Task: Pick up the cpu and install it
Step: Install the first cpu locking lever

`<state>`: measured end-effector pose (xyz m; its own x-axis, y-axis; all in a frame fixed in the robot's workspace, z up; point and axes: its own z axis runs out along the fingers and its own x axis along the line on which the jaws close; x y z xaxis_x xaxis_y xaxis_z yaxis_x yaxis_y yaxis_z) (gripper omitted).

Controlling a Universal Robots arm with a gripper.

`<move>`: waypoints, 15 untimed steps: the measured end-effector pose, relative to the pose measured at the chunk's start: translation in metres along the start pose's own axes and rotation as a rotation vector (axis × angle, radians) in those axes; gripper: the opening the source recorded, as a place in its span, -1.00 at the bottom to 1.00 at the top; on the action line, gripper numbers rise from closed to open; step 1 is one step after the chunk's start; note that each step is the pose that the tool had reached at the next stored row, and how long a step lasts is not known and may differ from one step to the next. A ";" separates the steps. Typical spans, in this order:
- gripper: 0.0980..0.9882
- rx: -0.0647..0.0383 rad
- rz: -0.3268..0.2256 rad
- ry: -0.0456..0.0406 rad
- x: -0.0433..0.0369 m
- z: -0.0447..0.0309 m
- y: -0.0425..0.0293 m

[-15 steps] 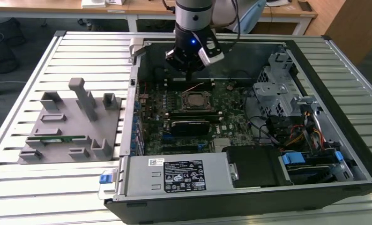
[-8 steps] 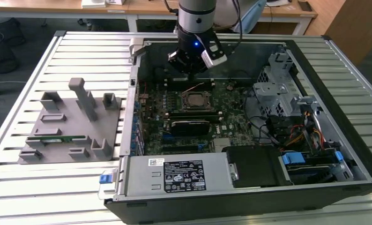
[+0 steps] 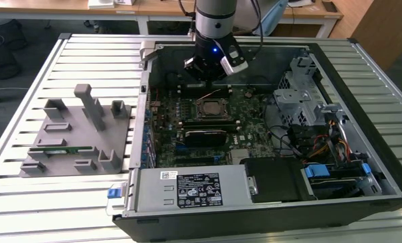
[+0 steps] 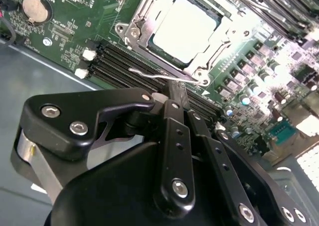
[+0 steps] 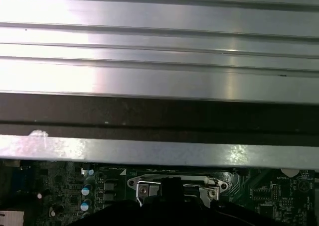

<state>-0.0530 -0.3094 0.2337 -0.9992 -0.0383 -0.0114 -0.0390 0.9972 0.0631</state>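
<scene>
Hand (image 4: 172, 94) hovering just above socket (image 4: 172, 37), fingers pressed together, holding nothing; cpu (image 4: 185, 28) sitting seated in socket just beyond fingertips.

The white label (image 3: 199, 189) on the power supply (image 3: 187, 188) carries print too small to read.

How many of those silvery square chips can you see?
1. The cpu sits in the socket in the middle of the motherboard, just in front of the gripper. Others could be hidden under parts of the case.
</scene>
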 end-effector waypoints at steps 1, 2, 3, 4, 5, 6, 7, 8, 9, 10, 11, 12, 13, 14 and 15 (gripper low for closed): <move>-0.98 0.000 -0.008 0.0004 -0.0003 0.0008 0.0000; -0.98 0.000 -0.009 0.0005 -0.0010 0.0018 0.0000; -0.98 0.000 -0.009 0.0006 -0.0017 0.0027 0.0001; -0.98 0.000 -0.009 0.0007 -0.0022 0.0036 0.0003; -0.98 0.000 -0.009 0.0007 -0.0027 0.0045 0.0006; -0.98 0.000 -0.009 0.0007 -0.0032 0.0055 0.0009; -0.98 0.000 -0.009 0.0009 -0.0036 0.0064 0.0012; -0.98 0.000 -0.009 0.0010 -0.0041 0.0071 0.0015; -0.98 0.000 -0.009 0.0012 -0.0047 0.0077 0.0019; -0.98 0.000 -0.009 0.0014 -0.0053 0.0082 0.0022; -0.98 0.000 -0.009 0.0016 -0.0058 0.0086 0.0026; -0.98 0.000 -0.009 0.0016 -0.0063 0.0090 0.0029; -0.98 0.000 -0.009 0.0016 -0.0068 0.0095 0.0032; -0.98 0.000 -0.009 0.0016 -0.0072 0.0098 0.0033; -0.98 0.000 -0.009 0.0016 -0.0077 0.0101 0.0035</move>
<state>-0.0454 -0.3050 0.2239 -0.9988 -0.0476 -0.0104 -0.0482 0.9968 0.0633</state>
